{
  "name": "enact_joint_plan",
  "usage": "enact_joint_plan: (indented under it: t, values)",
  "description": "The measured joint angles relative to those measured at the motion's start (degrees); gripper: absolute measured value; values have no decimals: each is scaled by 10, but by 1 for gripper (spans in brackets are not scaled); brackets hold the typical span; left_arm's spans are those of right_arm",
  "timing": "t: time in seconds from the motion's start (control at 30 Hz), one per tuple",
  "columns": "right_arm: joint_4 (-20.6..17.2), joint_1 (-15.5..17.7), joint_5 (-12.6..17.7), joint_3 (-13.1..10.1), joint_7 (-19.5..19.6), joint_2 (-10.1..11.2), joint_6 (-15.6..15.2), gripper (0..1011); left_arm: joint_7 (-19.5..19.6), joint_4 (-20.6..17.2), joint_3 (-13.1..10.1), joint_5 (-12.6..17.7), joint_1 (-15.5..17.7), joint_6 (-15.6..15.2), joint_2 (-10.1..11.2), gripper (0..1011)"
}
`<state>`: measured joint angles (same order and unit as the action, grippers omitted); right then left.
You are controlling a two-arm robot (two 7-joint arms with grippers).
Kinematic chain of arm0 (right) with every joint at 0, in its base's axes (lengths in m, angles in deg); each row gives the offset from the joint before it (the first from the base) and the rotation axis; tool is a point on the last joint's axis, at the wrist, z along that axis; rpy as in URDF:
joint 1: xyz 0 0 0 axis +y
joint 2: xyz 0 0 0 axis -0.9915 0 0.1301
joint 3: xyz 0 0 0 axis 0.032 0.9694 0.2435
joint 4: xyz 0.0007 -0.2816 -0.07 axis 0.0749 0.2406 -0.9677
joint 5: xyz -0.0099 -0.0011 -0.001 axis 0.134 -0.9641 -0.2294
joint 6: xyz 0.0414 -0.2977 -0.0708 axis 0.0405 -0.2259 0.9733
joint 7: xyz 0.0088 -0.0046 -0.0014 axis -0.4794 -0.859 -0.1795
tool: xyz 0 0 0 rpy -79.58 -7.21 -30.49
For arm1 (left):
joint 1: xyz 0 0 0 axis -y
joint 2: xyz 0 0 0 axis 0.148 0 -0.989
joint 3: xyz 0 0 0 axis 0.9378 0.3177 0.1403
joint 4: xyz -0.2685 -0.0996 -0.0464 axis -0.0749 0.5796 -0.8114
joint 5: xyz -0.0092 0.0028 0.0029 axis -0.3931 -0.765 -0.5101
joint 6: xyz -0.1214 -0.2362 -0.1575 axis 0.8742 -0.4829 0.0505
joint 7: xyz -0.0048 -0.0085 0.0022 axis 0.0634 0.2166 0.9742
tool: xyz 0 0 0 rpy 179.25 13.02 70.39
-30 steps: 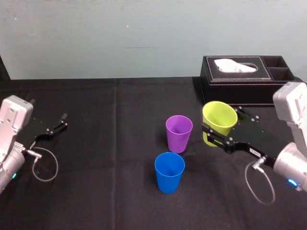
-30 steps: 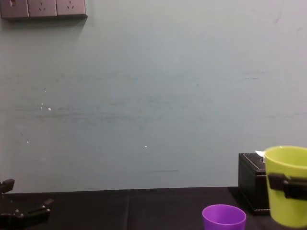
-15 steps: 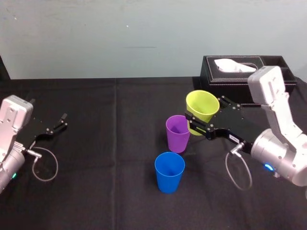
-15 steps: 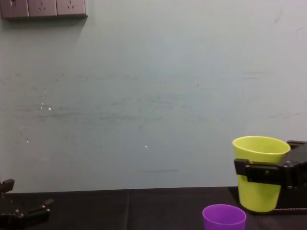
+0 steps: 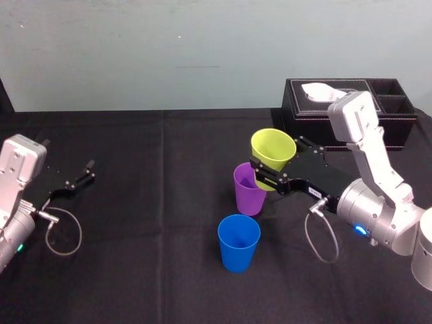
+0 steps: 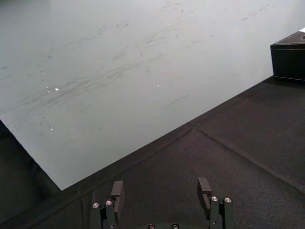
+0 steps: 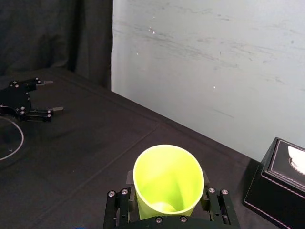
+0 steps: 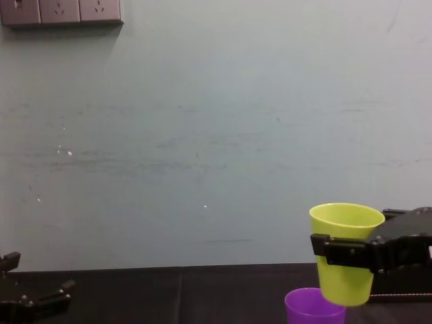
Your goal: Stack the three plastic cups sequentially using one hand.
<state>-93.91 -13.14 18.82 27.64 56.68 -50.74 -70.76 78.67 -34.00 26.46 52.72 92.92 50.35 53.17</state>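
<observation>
My right gripper is shut on the yellow-green cup, one finger on each side of its wall. It holds the cup upright in the air, its base just above the rim of the purple cup and a little to that cup's right. From the chest, the yellow-green cup hangs over the purple cup. The right wrist view looks down into the held cup between the fingers. Nearer me, the blue cup stands alone on the black cloth. My left gripper rests open at the far left.
A black tissue box stands at the back right, behind the right arm. A loose cable loop lies by the left arm. Black cloth covers the table; a pale wall rises behind it.
My right gripper has carried the yellow-green cup leftward from beside the tissue box until it hangs above the purple cup. The other cups and the left arm have not moved.
</observation>
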Motion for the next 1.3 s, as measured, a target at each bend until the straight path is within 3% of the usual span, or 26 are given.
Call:
enact_joint_plan:
  t: [1.3]
  values:
    - [63,-37,-31,19,-5,-35,16,748,0,0,0,0,0,0,0,1010]
